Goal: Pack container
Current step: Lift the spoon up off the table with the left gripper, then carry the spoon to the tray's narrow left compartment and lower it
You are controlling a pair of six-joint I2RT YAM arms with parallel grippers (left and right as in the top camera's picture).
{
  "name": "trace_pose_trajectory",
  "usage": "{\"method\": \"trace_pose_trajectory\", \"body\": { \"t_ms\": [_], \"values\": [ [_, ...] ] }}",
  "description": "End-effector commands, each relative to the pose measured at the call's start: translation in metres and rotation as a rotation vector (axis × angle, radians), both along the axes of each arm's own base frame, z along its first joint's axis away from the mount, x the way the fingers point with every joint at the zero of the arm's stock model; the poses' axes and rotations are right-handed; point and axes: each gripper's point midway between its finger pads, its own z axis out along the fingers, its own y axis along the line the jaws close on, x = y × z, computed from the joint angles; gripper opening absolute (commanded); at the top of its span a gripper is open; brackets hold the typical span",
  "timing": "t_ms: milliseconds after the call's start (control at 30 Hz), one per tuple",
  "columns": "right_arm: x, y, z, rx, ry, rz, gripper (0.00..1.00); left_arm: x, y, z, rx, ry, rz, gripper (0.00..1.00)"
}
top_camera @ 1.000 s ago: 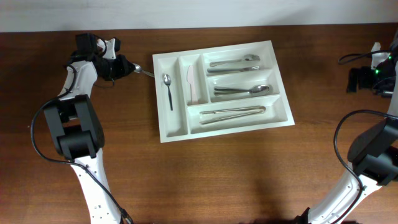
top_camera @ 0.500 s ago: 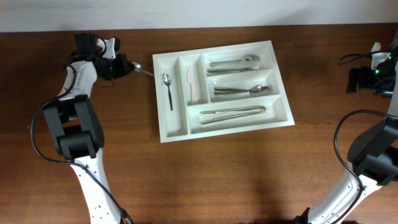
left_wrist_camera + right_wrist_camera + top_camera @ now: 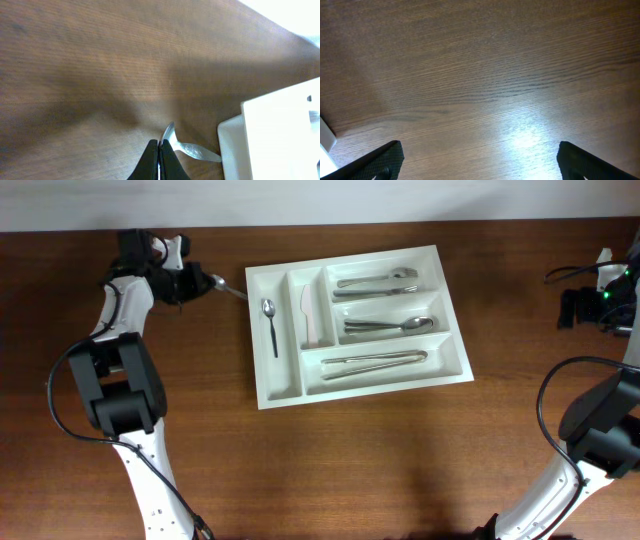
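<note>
1. Overhead: container [image 3: 285, 376] sits mid-table. Left gripper [image 3: 197, 282] is pinched on a small utensil [image 3: 230, 290] just beside its top-left corner.
2. Left wrist: jaws tight on the utensil's end. Lift above the rim first, keeping it level.
3. Right wrist: right gripper [image 3: 479, 147] is spread wide and empty, well apart from the container.

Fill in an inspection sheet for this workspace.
Surface: wooden table.
Job's things: white tray, cutlery in all five compartments; one utensil outside, by its left edge.
Clutter: nothing seen.
Hands: left hand shut on the utensil; right hand open, empty, over bare wood.
Cables: black cables looping along both arms.
Surroundings: pale wall behind the table.
</note>
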Motion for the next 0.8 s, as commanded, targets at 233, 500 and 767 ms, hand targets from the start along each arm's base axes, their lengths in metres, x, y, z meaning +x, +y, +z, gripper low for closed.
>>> {"method": "trace_pose_trajectory", "body": {
  "t_ms": [233,500,767],
  "values": [
    [-0.002,-0.001,-0.004,0.012,0.005,-0.015,0.99,0.025,0.055,0.053,-0.052,-0.107,0.111,0.02],
    [-0.002,-0.001,-0.004,0.012,0.005,-0.015,0.99,0.029,0.079,0.076,-0.08,-0.153,0.142,0.02],
    [-0.002,-0.001,-0.004,0.012,0.005,-0.015,0.99,0.014,0.046,0.115,-0.257,-0.263,-0.084,0.02]
  ]
}}
